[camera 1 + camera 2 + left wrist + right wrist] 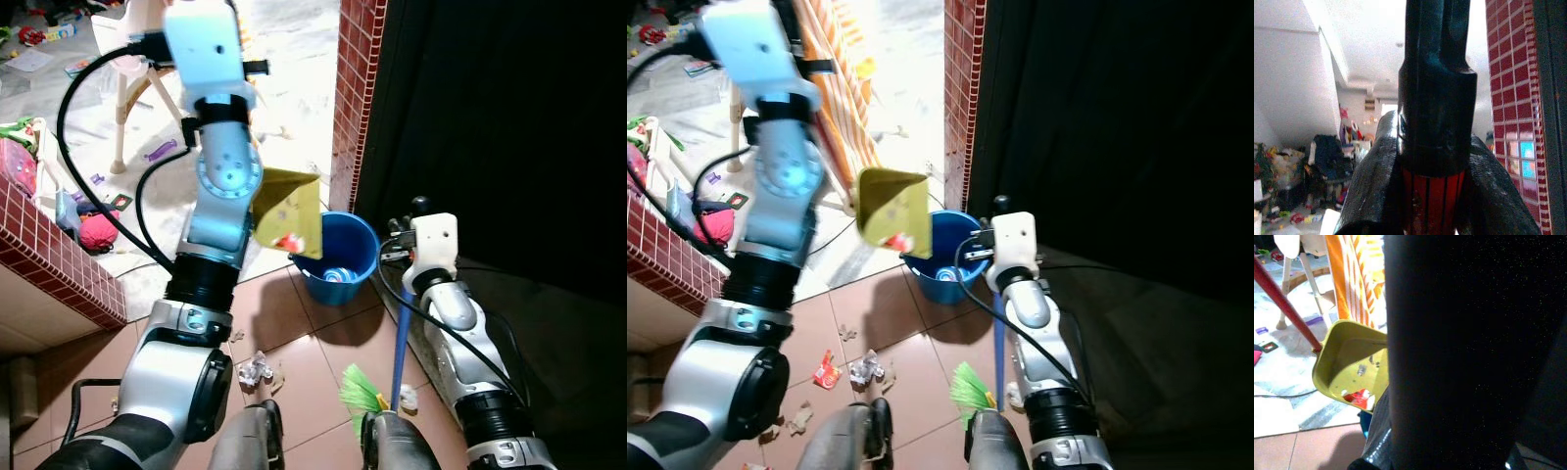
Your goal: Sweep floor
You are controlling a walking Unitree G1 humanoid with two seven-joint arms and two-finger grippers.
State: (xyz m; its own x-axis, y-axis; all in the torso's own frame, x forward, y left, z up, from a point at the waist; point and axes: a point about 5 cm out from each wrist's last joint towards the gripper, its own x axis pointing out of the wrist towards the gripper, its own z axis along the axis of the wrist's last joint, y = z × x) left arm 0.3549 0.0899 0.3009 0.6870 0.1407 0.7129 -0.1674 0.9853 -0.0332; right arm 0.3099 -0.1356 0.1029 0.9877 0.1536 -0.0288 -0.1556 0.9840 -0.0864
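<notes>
One dustpan [291, 211] tilted, mouth toward bucket [338, 258] | left hand [1435, 161] grasping red handle | right hand: cannot tell

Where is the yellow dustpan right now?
In the head views the yellow dustpan hangs tilted in the air at centre, just above and left of the blue bucket, beside the brick pillar, with a red scrap inside.

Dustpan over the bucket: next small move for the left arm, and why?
Probably tip the dustpan a little steeper. The left gripper holds its red handle, and the pan hangs tilted just above the blue bucket, but a red scrap and some crumbs sit at its lower lip, not yet in the bucket.
</notes>
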